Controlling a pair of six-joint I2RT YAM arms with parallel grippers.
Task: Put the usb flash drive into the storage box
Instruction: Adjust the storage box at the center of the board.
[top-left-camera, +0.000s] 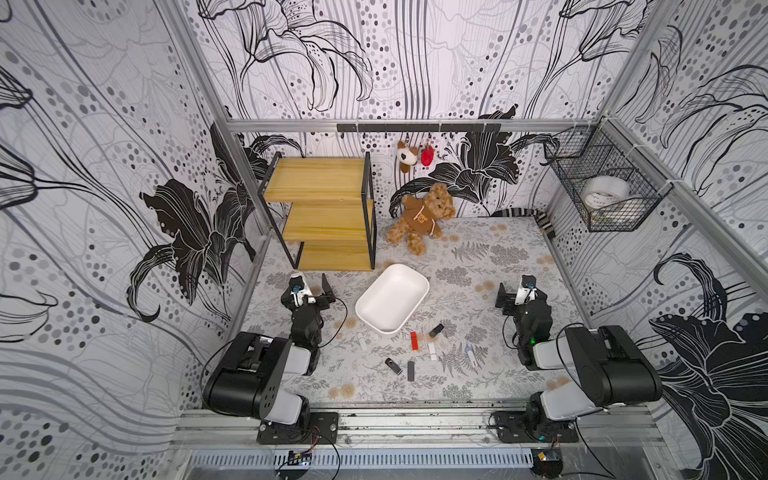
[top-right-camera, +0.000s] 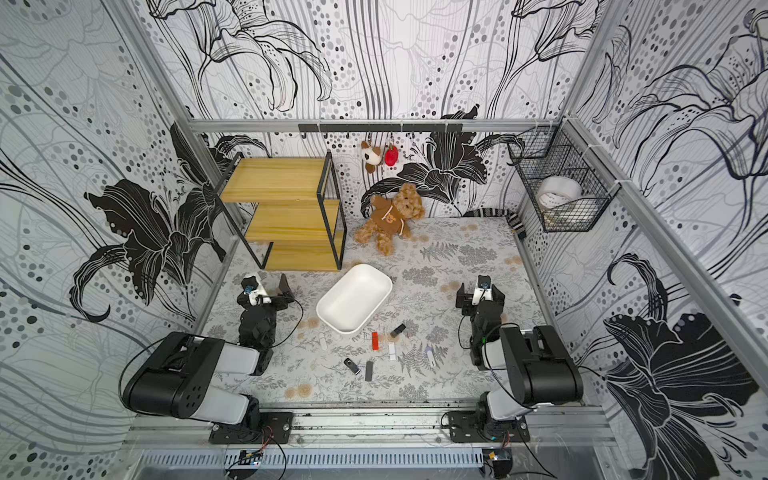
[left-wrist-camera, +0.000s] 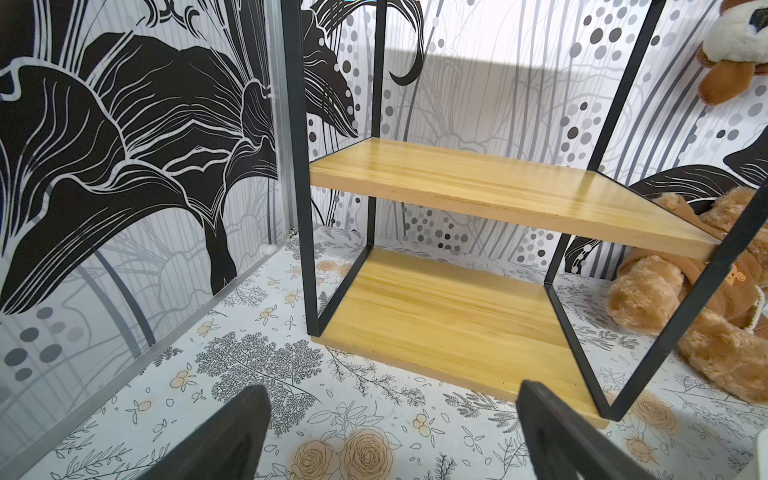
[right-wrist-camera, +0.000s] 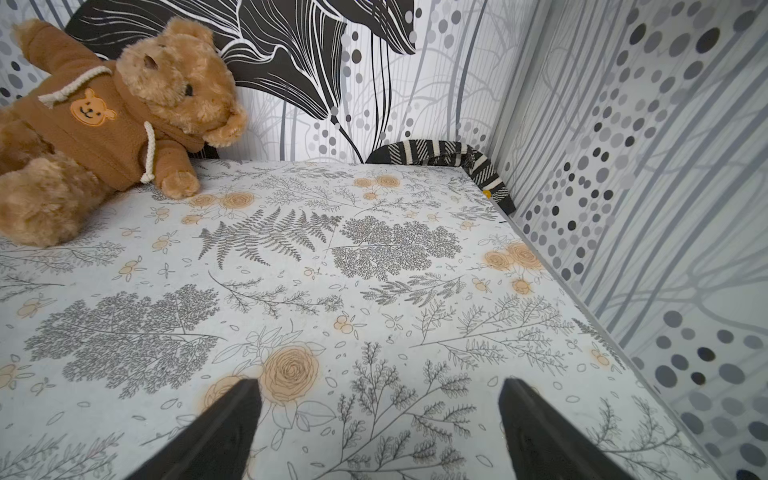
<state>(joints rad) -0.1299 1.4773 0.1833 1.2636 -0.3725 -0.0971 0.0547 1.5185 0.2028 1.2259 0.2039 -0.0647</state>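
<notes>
Red usb flash drive (top-left-camera: 414, 340) among other drives (top-left-camera: 432, 351), near side of the storage box (top-left-camera: 392, 297), left gripper (top-left-camera: 311, 281) and right gripper (top-left-camera: 514, 287) jaws wide, empty.

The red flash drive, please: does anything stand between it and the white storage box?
Nothing visible does. The red flash drive lies on the bare table just short of the near end of the storage box, which is empty. The black drive lies beside that short path, not across it.
</notes>
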